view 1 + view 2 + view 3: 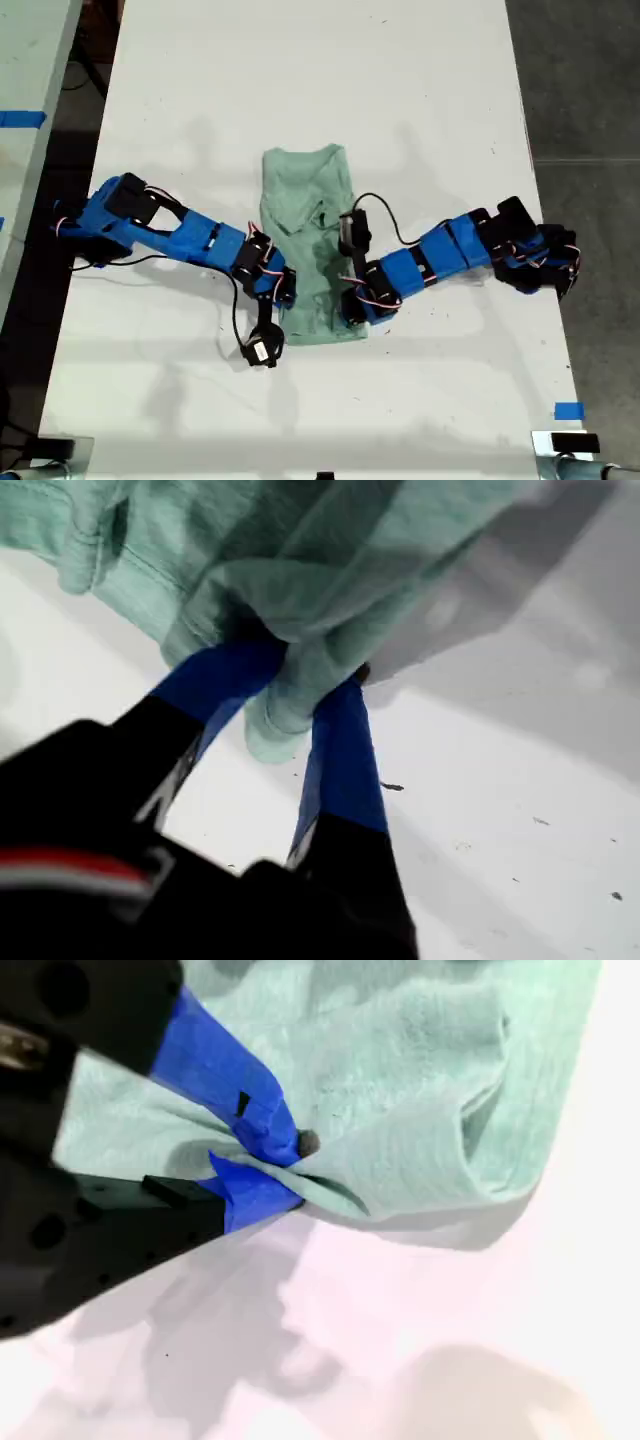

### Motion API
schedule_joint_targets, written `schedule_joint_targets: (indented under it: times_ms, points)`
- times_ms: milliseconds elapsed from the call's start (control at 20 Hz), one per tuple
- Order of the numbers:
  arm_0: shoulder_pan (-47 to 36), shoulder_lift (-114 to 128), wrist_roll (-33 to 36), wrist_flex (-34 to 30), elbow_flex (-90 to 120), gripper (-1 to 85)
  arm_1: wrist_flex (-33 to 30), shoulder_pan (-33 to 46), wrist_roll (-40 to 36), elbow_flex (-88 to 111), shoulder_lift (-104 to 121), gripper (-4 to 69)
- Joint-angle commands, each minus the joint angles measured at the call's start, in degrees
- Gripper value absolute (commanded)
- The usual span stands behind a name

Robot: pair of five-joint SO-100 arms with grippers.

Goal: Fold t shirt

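The pale mint t shirt (308, 215) lies in a narrow, wrinkled strip in the middle of the white table (300, 80), its neckline at the far end. In the first wrist view my first gripper (300, 685) is shut on a bunched edge of the t shirt (300, 560), which is lifted a little above the table. My second gripper (290, 1172) pinches a fold at the edge of the t shirt (420, 1090). In the exterior view, two blue arms meet the shirt's near end. One arm (190, 240) is at its left edge and the other arm (450, 255) at its right edge.
Black cables loop from both arms over the table near the shirt. A second table with blue tape (22, 118) stands at the exterior view's left. Dark floor (585, 90) borders the exterior view's right. A blue tape mark (568, 411) sits near the table's front right corner.
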Motion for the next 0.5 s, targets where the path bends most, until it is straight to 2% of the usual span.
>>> schedule_joint_targets:
  times_ms: [0, 200, 450]
  points:
    - [1.3, 0.4, 0.7, -0.5, -3.1, -0.3, -0.3, -0.7, 0.6, -0.3, 0.4, 1.2]
    - [1.3, 0.8, 1.1, -0.3, -3.3, -0.3, 0.1, -0.3, -0.5, -2.0, 0.5, 1.1]
    - [2.4, 10.2, 4.1, 0.4, -6.3, -0.3, 2.7, 1.5, -5.9, -6.6, 8.7, 1.1]
